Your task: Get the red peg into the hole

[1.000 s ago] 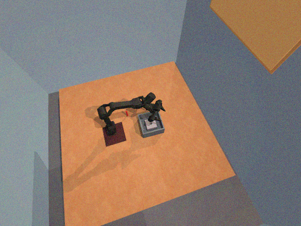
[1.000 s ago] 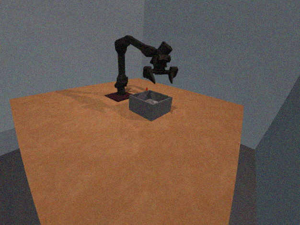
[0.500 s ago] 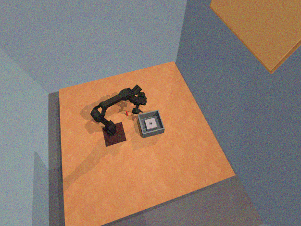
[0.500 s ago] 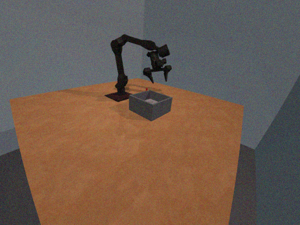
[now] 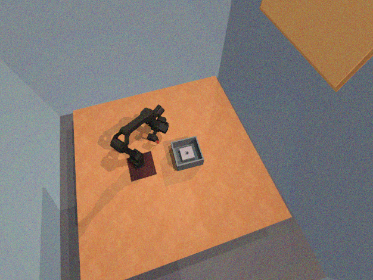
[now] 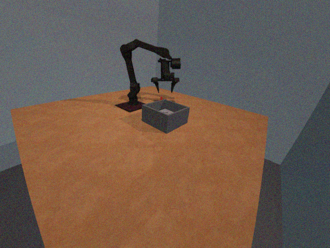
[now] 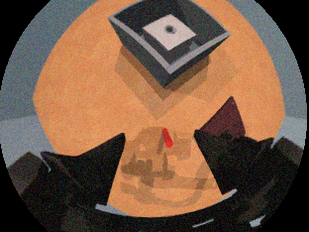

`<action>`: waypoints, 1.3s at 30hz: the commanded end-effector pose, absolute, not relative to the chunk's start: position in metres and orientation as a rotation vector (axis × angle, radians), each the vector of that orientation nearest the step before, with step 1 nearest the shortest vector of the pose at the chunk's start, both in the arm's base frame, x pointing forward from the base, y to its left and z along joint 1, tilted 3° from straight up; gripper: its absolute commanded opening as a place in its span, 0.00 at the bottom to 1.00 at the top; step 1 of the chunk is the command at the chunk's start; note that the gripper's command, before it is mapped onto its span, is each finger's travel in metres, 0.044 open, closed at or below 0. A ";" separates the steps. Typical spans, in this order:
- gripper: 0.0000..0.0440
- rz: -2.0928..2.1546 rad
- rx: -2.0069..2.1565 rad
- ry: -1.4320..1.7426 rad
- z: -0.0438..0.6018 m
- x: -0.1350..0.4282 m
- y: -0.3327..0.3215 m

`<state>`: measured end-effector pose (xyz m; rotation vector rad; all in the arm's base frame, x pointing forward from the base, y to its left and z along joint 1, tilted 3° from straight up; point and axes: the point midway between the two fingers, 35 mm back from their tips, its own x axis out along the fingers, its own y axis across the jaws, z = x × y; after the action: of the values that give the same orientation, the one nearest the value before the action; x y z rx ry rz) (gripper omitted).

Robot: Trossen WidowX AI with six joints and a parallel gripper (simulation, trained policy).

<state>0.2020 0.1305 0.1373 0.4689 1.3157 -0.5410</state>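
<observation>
The small red peg [image 5: 157,141] [image 6: 161,98] [image 7: 167,138] is on the table beside the box, on the arm's side; whether it stands or lies is hard to tell. My gripper [image 6: 165,92] [image 7: 160,135] is open and empty, pointing down above the peg. In the wrist view the peg shows between the two fingertips, a little right of the middle. The grey open box [image 5: 190,165] [image 6: 154,118] [image 7: 141,61] stands apart from the peg. The pale plate [image 5: 183,149] [image 6: 165,111] [image 7: 158,31] lies at its bottom, and its dark hole [image 5: 186,152] [image 7: 170,29] shows empty.
The arm stands on a dark red base mat [image 5: 144,174] [image 6: 127,107] [image 7: 228,116] to the left of the box in the top view. The box's raised walls surround the plate. The orange table [image 5: 192,217] [image 6: 159,173] carries shadows of the arm near the peg.
</observation>
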 end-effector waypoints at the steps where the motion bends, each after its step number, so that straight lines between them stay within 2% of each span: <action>1: 1.00 -0.564 0.465 1.349 0.127 0.191 0.133; 15: 1.00 -0.579 0.471 1.367 0.061 0.179 0.143; 18: 0.97 -0.575 0.466 1.371 0.050 0.179 0.143; 32: 0.16 -0.649 0.434 1.432 0.023 0.173 0.136; 35: 0.04 -0.660 0.423 1.439 0.022 0.173 0.137; 39: 0.01 -0.649 0.414 1.394 0.039 0.184 0.134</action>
<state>0.1786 0.1339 0.0306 0.4120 1.4146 -0.6597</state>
